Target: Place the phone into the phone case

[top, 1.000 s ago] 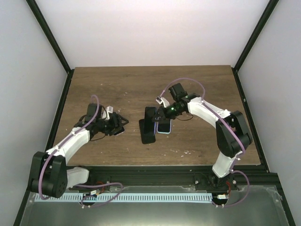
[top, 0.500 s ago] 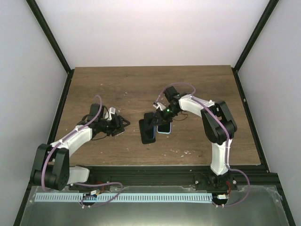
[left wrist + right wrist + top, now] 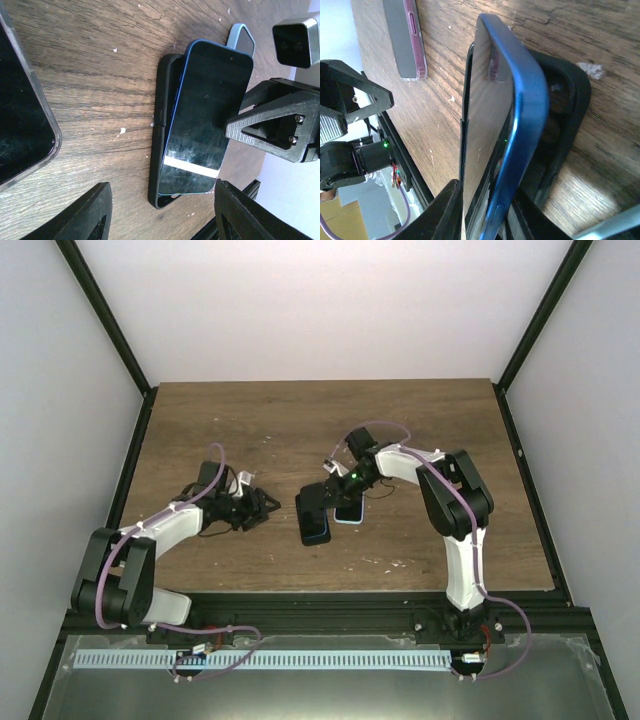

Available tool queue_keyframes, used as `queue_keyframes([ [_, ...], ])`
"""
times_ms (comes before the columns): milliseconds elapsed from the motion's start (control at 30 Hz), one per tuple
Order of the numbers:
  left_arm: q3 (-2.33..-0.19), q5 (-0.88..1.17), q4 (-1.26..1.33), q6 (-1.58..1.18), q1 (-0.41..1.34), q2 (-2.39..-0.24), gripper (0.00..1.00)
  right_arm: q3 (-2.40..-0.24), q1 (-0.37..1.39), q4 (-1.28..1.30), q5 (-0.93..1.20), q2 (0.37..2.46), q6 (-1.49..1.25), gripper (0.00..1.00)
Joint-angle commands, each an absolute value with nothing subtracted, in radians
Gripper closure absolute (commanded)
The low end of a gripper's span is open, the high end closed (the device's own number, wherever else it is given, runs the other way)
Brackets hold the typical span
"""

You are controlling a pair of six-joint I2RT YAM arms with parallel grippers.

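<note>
Top external: L gripper [image 3: 268, 507] sits low on the table [image 3: 200, 420], left of centre, fingers spread w/ nothing btwn them. R gripper [image 3: 333, 494] is down at the far end of the blue phone [image 3: 316, 528], which lies on the black case [image 3: 306, 504] mid-table. A light-blue handset [image 3: 349, 512] lies just right of the case.

Left wrist: own fingers [image 3: 85, 215] stand wide apart at the bottom of the view, holding nothing. Phone lies screen-up across the case but skewed. Its upper right corner overhangs the case's rim, and the case's left wall and bottom rim show bare beside it, so it's not seated flat. R gripper's black finger meets the phone's right edge. A clear-cased handset [image 3: 20, 110] lies at left, apart from the case.

Right wrist: phone is tilted, one long side lifted out of the case. Its near end sits btwn the R fingers [image 3: 447, 212]. Can't tell whether they pinch it or stand just off it.
</note>
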State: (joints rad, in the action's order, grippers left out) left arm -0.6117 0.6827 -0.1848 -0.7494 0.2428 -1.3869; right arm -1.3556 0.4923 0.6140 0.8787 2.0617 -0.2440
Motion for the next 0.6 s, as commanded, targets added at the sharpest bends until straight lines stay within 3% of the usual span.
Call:
queue_keyframes([
  [0, -0.608, 0.696, -0.148, -0.753, 0.255, -1.403, 0.43, -1.323, 0.486, 0.500, 0.953, 2.065, -0.309, 0.79],
  [200, -0.607, 0.696, -0.135, -0.757, 0.262, -1.422, 0.44, -1.285, 0.486, 0.481, 0.967, 2.045, -0.313, 0.93],
  [567, -0.599, 0.705, -0.103, -0.774, 0.267, -1.429, 0.44, -1.201, 0.486, 0.485, 1.014, 1.959, -0.374, 0.96],
])
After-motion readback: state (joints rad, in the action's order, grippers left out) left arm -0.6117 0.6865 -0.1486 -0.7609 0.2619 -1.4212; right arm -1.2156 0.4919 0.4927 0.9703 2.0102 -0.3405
